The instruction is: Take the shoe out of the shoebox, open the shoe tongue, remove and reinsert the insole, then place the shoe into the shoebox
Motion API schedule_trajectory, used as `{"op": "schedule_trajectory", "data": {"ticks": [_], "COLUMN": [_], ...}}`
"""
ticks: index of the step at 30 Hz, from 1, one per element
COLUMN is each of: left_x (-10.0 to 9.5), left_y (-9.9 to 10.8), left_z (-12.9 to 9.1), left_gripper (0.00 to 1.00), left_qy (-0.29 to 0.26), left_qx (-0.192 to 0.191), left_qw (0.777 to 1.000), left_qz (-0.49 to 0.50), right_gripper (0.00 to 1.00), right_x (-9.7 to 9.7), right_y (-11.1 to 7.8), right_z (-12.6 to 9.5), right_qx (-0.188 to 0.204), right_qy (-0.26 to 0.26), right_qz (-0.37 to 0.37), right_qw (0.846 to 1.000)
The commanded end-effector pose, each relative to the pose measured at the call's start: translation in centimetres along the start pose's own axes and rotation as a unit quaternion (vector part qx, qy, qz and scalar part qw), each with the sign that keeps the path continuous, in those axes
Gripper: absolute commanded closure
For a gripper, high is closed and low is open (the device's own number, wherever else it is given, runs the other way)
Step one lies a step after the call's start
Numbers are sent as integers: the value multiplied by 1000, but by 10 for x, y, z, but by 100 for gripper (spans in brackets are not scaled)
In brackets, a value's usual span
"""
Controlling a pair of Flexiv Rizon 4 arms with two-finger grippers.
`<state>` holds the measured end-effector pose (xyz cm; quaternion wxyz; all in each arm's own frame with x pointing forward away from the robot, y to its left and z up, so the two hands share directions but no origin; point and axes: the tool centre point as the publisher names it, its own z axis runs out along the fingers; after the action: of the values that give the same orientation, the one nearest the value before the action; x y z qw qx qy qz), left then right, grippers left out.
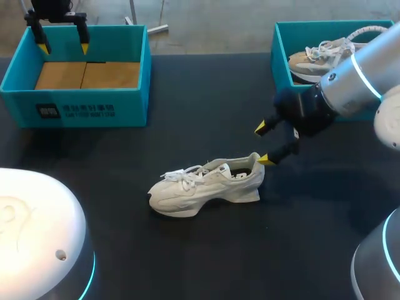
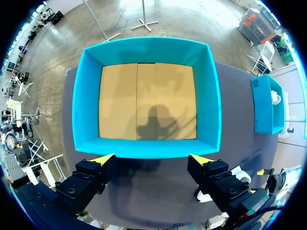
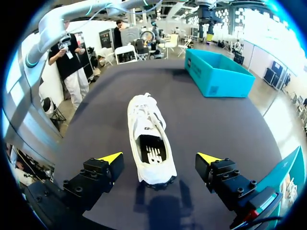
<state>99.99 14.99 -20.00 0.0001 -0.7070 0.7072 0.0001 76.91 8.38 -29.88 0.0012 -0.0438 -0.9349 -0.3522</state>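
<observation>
A white sneaker (image 1: pixel 206 185) lies on its sole on the dark table, toe to the left, heel to the right. My right gripper (image 1: pixel 265 144) hovers open just beyond its heel. In the right wrist view the sneaker (image 3: pixel 148 139) lies ahead of and between the wide-spread fingers of that gripper (image 3: pixel 160 157), untouched, its insole showing. My left gripper (image 1: pixel 62 39) hangs open above the empty teal shoebox (image 1: pixel 78 106) at the back left. The left wrist view looks straight down into the shoebox (image 2: pixel 146 98), with the gripper (image 2: pixel 151 157) over its near wall.
A second teal box (image 1: pixel 284 62) at the back right holds another pale sneaker (image 1: pixel 322 56). My right arm (image 1: pixel 356 75) crosses in front of it. Bare dark table surrounds the sneaker in the middle.
</observation>
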Motion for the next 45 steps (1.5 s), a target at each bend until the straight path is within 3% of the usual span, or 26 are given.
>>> {"op": "schedule_trajectory", "data": {"ticks": [1,11,21,31,37,45], "left_x": [0,0,0,0,0,0], "left_y": [0,0,0,0,0,0], "left_z": [0,0,0,0,0,0], "left_gripper": [0,0,0,0,0,0], "left_qy": [0,0,0,0,0,0], "left_qx": [0,0,0,0,0,0], "left_qw": [1000,1000,1000,1000,1000,1000], "left_qz": [0,0,0,0,0,0], "right_gripper": [0,0,0,0,0,0], "right_x": [1,1,-1,-5,-4,2], "right_y": [0,-27,-56,-85,-94,-95], "right_z": [7,5,-7,0,11,20], "right_qx": [-8,-21,-63,-85,-103,-98], "right_qy": [-3,-16,-6,-14,-18,-29], "right_qz": [-4,-19,-32,-46,-70,-95], "right_qw": [1000,999,998,995,992,990]}}
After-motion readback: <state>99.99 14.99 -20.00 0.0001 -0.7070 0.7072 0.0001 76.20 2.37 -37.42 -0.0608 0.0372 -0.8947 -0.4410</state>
